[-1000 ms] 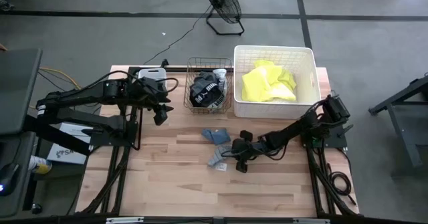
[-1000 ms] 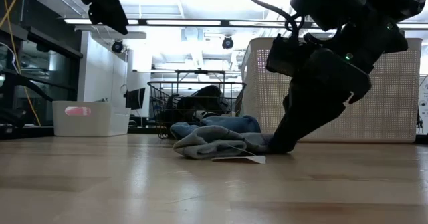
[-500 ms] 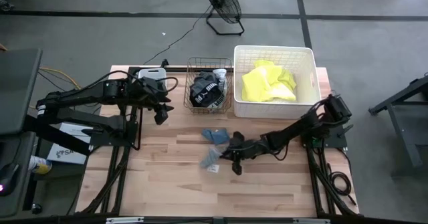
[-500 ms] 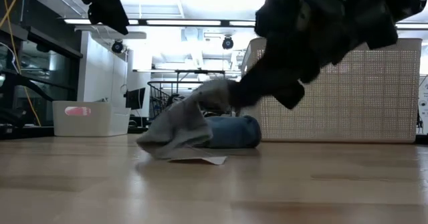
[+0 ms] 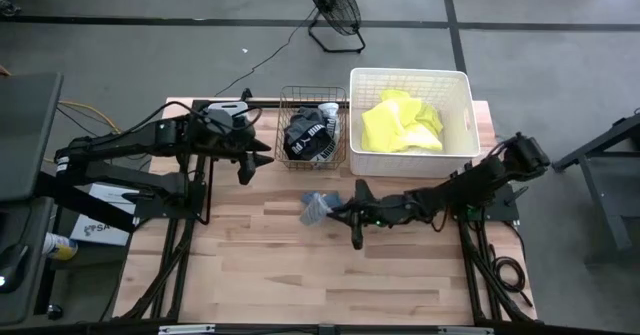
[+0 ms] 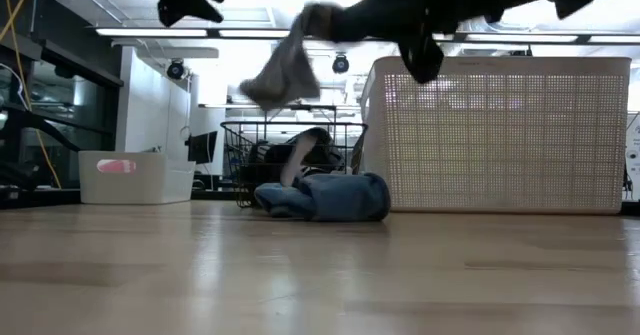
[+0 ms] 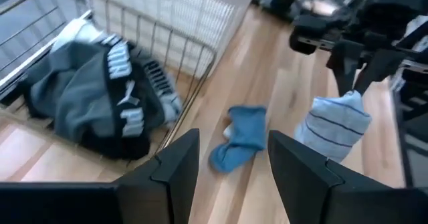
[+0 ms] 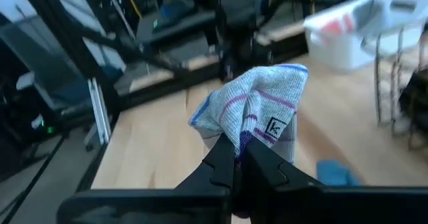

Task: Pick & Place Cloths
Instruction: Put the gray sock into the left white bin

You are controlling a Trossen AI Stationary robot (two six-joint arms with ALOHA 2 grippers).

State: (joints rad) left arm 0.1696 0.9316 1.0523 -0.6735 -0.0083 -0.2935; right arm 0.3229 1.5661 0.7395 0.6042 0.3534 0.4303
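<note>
Low view: striped cloth [image 6: 285,70] clear above table [image 6: 320,275]

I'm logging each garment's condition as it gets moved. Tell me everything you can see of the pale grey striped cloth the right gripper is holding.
The pale grey striped cloth is a small soft knit with thin pink and blue stripes and a small printed tag. The right gripper is shut on its bunched end, so it hangs crumpled in the air, clear of the wooden table. It hangs above the blue cloth lying by the wire basket.
</note>
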